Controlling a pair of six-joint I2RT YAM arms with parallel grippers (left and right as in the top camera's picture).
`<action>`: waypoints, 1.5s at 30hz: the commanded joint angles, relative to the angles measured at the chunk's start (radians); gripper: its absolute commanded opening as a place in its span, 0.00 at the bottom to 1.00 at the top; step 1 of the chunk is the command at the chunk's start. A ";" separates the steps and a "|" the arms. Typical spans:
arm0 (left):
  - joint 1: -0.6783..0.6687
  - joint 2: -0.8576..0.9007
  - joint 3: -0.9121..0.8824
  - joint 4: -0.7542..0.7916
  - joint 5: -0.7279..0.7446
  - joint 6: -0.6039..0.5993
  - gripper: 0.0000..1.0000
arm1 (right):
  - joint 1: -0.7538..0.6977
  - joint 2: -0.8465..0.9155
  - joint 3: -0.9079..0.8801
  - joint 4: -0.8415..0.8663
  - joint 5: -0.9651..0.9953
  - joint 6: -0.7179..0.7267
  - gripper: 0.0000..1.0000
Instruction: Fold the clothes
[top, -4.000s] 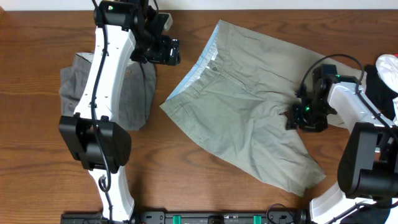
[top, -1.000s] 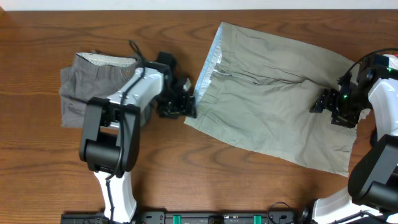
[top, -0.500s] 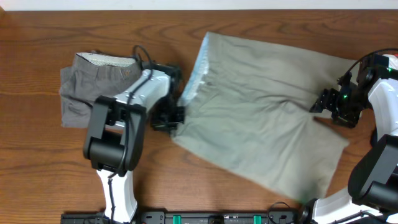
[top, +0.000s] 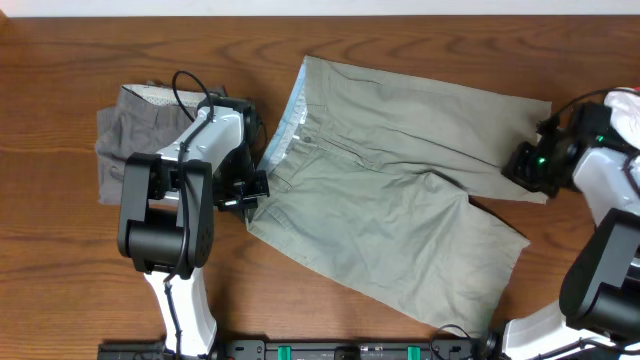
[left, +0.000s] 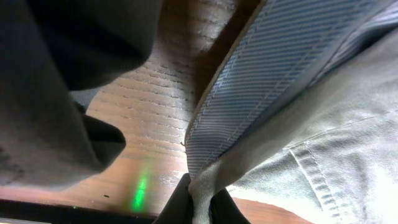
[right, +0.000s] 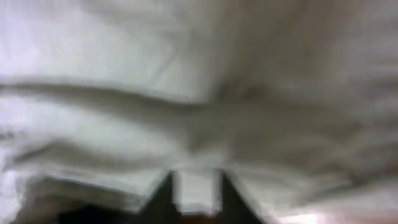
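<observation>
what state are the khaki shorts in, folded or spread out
Spread out, not folded: the khaki shorts lie flat on the table, both legs apart, pale blue waistband lining showing.

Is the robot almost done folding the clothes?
About halfway, it looks like. Done: the dark grey shorts look folded at the left of the brown wooden table. In hand: the light khaki cotton shorts lie spread flat, with the left gripper pinching the waistband corner and the right gripper pinching a leg hem. Left: they have no fold yet.
</observation>
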 joint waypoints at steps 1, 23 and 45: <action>0.002 0.014 -0.003 -0.010 -0.055 0.005 0.06 | -0.008 0.009 -0.084 0.113 0.036 0.115 0.03; 0.043 0.014 -0.003 -0.020 -0.088 0.010 0.17 | -0.012 0.155 -0.107 0.442 0.113 0.303 0.01; 0.041 -0.145 0.066 -0.019 0.063 0.070 0.67 | -0.010 0.534 0.150 0.566 -0.033 0.410 0.01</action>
